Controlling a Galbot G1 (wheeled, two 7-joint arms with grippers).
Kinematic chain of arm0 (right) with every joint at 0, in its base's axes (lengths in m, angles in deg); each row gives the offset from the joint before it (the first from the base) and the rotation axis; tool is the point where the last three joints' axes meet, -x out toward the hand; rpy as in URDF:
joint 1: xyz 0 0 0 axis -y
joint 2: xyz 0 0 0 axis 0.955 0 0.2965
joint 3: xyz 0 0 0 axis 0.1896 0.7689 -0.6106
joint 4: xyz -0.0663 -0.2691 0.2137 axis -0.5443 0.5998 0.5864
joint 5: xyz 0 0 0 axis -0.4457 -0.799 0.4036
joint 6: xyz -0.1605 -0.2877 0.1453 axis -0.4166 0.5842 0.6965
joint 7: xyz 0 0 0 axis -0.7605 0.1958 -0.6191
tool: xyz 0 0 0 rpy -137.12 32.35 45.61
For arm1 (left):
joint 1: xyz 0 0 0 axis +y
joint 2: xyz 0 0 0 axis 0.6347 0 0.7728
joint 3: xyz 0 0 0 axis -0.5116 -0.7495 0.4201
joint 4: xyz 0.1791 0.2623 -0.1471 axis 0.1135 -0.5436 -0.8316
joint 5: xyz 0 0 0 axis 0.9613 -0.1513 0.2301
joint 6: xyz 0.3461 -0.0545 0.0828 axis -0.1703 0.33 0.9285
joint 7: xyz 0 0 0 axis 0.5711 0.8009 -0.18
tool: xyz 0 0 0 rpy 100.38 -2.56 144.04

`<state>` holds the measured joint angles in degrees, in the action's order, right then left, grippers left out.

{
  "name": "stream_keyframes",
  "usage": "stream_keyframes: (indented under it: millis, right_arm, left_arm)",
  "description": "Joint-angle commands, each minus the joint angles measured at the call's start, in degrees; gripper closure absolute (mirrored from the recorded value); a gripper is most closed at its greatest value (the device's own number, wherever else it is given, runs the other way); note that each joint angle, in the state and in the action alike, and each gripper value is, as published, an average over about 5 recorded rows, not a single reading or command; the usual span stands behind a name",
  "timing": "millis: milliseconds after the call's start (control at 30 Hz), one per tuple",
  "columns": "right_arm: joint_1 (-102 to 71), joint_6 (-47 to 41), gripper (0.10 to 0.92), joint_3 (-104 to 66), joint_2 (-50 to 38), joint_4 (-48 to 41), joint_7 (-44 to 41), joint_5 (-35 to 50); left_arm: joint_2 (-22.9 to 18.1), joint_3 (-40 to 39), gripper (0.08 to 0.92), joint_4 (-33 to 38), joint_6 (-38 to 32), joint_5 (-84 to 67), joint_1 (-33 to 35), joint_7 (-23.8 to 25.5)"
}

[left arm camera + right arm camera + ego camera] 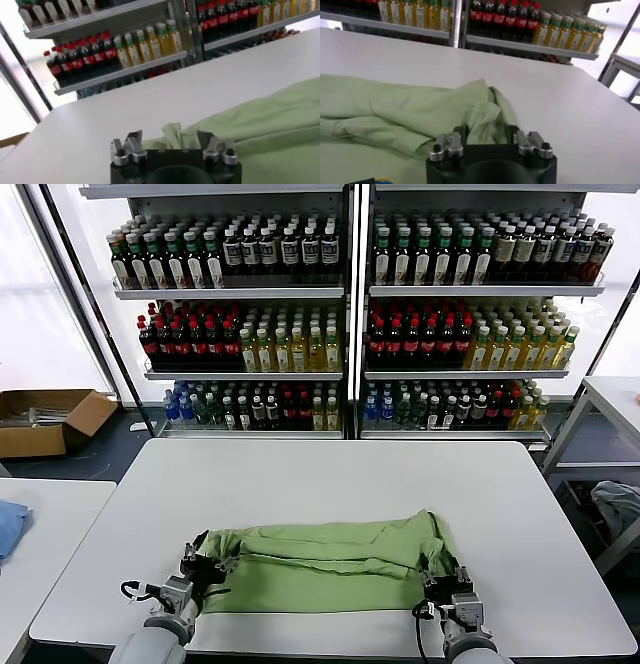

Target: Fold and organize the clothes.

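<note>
A white table (330,484) fills the middle of the head view, with a second white table (50,524) just to its left carrying a corner of blue cloth (10,524) at the picture's edge. Behind them stand tall white shelving units (350,294) packed with rows of bottled drinks (240,344), dark cola-coloured ones beside yellow and green ones, and a brown cardboard box (50,419) lies on the floor at the far left. At the right edge, a pale grey-blue garment (620,504) shows below a further table. The light green polo shirt (330,569) lies on the near part of the main table, folded into a long band running left to right, its surface creased and its right end bunched into a small peak. The left gripper (200,569) sits low at the shirt's left end; its wrist view shows the fingers (134,142) standing apart with a crumpled corner of green fabric lying between and just beyond them, nothing clamped. The right gripper (443,579) sits at the shirt's right end; in its wrist view the jaws are likewise spread, the bunched cloth lying loose between the fingers (461,132), which rest at the fabric's edge without pinching it.
</note>
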<state>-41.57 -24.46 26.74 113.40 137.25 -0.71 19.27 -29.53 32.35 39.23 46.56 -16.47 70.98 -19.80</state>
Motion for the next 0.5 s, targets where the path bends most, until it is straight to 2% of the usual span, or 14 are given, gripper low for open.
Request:
stream_keyframes:
  millis: [33, 100, 233, 500]
  right_arm:
    - [-0.5, 0.3, 0.339, -3.8, -1.1, 8.3, 0.2, 4.4]
    - [-0.5, 0.3, 0.288, -4.8, -1.7, 10.2, 0.2, 5.1]
    - [-0.6, 0.2, 0.213, -5.5, -2.6, 12.3, 0.1, 5.4]
    - [-1.0, 0.3, 0.203, -4.2, -2.6, 12.5, 0.0, 5.0]
  left_arm:
    - [-1.4, 1.7, 0.253, 4.7, 1.2, -0.1, 0.9, -1.4]
    - [-1.9, 2.4, 0.207, 4.6, 1.9, -2.0, 0.9, -2.3]
    - [-3.0, 2.9, 0.18, 3.9, 3.2, -6.3, 0.8, -3.7]
    - [-5.0, 3.2, 0.177, 0.5, 4.9, -11.8, 0.4, -5.2]
